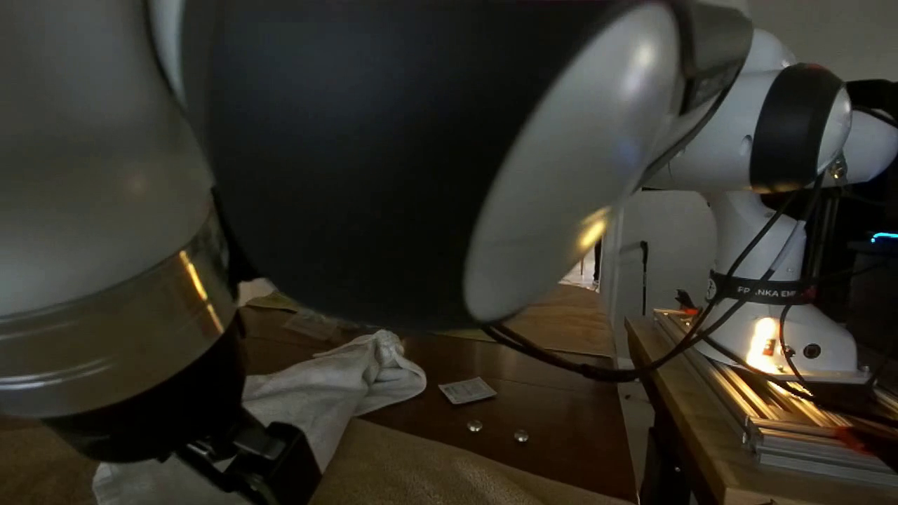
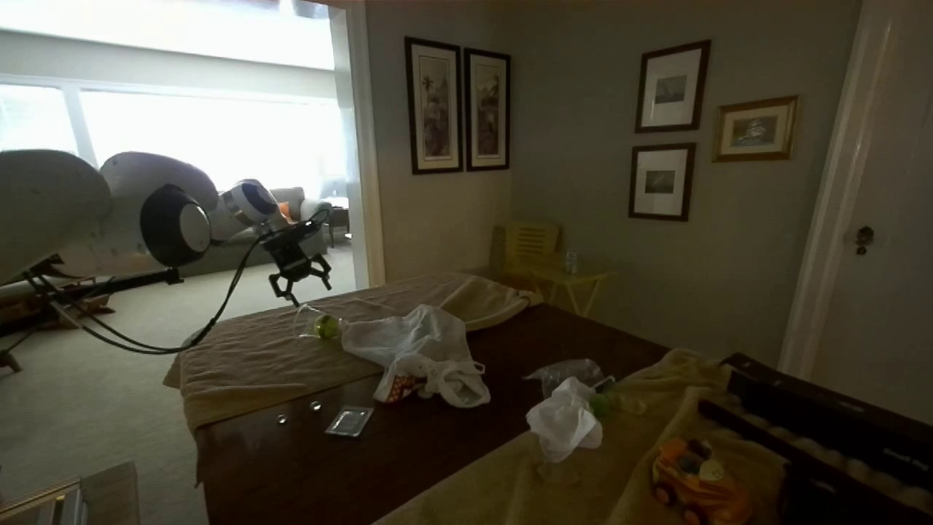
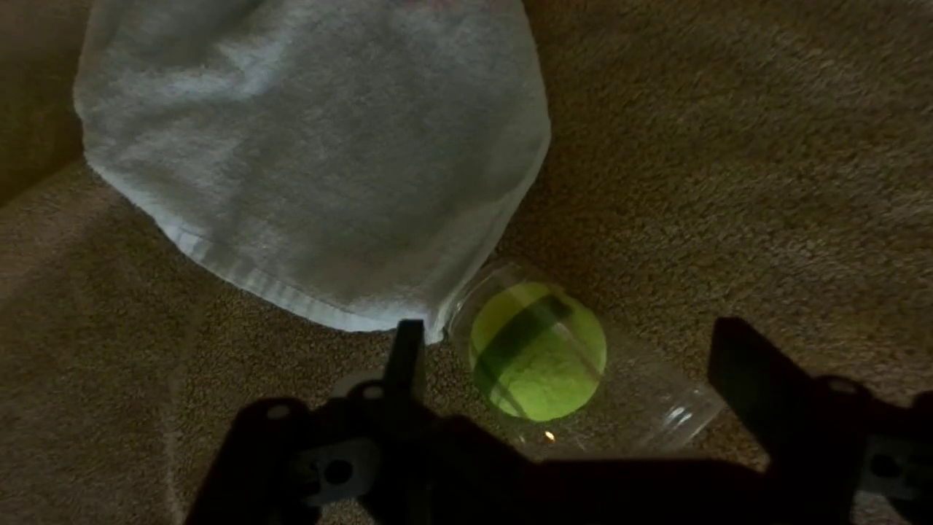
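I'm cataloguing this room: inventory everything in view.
ball: 1, yellow-green, in cup
cup: 1, clear, lying on towel
cloth: 1, white, beside cup
packet: 1, silvery, table
round pieces: 2, silvery, table
towels: at least 2, brown, table
table: 1, brown, under towels
toy car: 1, orange, towel
crumpled sheet: 1, white, near toy car
framed pictures: 5, mixed, walls
chair: 1, yellow, corner
sofa: 1, grey, background
gripper: 1, black, open above cup
arm: 1, white, mounted beside table

In an exterior view, close to arm [image 1: 351, 168], facing base [image 1: 793, 344]; in an exterior view, farther off, facing across table [image 2: 291, 467]. Wrist camera near tennis ball [image 3: 539, 372], facing down. White towel [image 3: 313, 160] common to all.
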